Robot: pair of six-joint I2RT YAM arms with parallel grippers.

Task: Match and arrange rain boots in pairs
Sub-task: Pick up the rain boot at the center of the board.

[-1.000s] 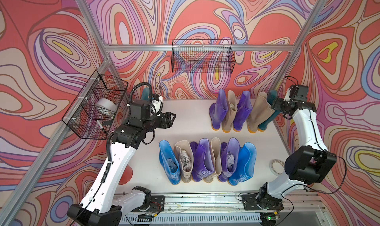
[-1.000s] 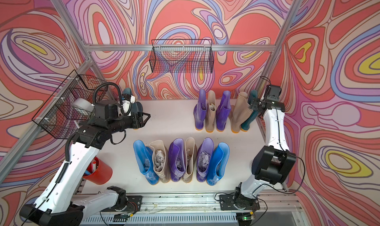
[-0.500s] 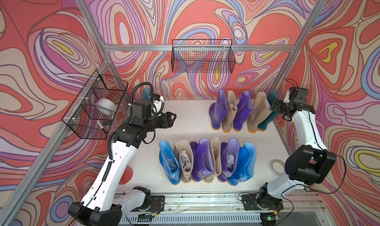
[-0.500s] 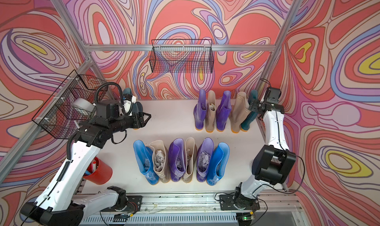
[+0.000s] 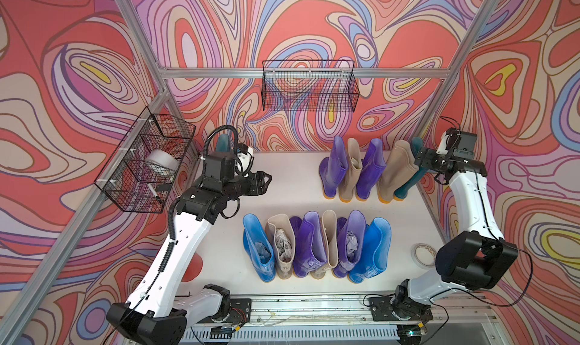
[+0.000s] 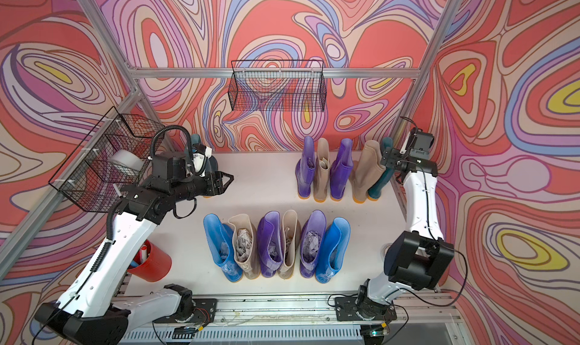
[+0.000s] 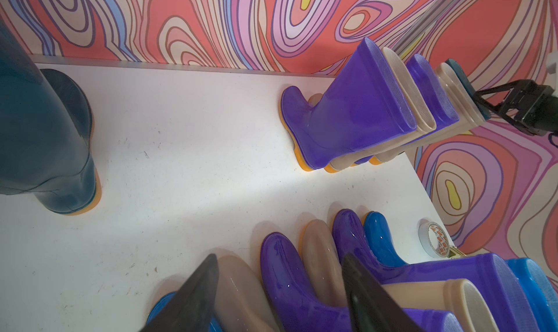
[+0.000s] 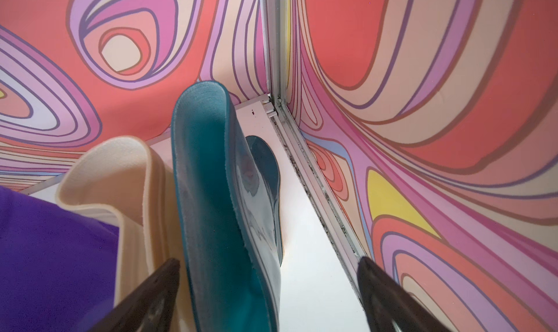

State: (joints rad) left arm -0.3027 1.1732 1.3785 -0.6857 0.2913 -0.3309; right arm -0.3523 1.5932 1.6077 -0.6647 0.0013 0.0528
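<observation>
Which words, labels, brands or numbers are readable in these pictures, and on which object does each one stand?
None can be read.
The orange marks on the white tape roll are too blurred to read.
The glossy rubber rain boots show no legible print.

This is a robot test cell in a lab, not a home or a shop. An aluminium frame [image 5: 301,74] boxes in a white table [image 5: 288,177]. Printed swirl-pattern walls [image 5: 314,20] close it on three sides. The left arm [image 5: 182,243] and right arm [image 5: 470,199] stand on black plates on a metal rail [image 5: 314,309] along the table's near edge, with a slotted cable duct [image 5: 314,335] in front. Wire baskets [image 5: 309,89] hang from the frame. Boots [image 5: 310,246] stand in two rows on the table. A tape roll [image 5: 422,255] and a red cup [image 6: 153,265] sit near its sides.
</observation>
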